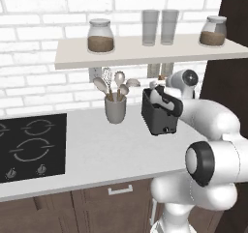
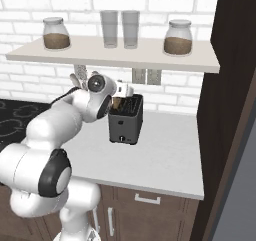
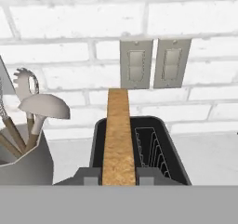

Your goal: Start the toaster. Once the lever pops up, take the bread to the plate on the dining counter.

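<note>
Over the toaster (image 3: 153, 144), bread (image 3: 118, 135) sits between the fingers (image 3: 91, 175).

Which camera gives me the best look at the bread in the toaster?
The hand view: the bread stands edge-on in the left slot of the toaster, crust clear, between the pincer tips. In the right base view only a brown sliver shows behind the hand; in the left base view the hand covers it.
</note>
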